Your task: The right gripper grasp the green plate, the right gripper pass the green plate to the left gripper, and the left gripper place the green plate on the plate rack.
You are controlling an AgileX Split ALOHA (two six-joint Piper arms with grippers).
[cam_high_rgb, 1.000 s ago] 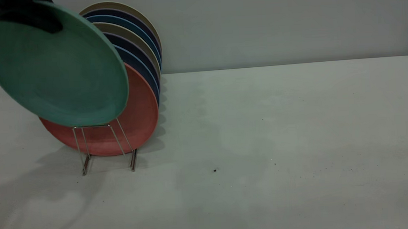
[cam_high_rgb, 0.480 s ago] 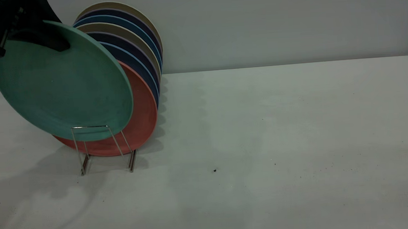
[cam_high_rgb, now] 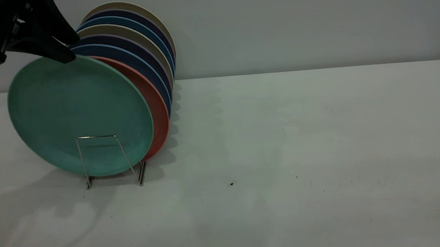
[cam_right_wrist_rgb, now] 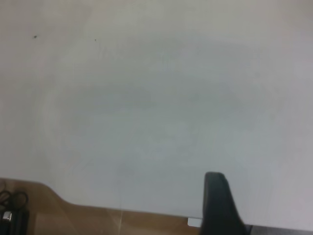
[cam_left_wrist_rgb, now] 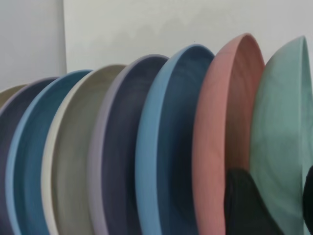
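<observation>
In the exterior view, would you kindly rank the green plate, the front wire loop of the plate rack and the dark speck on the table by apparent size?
1. green plate, largest by far.
2. front wire loop of the plate rack, clearly smaller than the plate.
3. dark speck on the table, tiny.

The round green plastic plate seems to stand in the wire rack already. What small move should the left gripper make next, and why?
Probably lift away. The round matte green plate stands behind the thin wire rack's front loop, before the salmon-pink plate, while the left gripper's opened fingers are around its top rim.

Green plate (cam_high_rgb: pixel 80 115) upright in plate rack (cam_high_rgb: pixel 110 159)
</observation>
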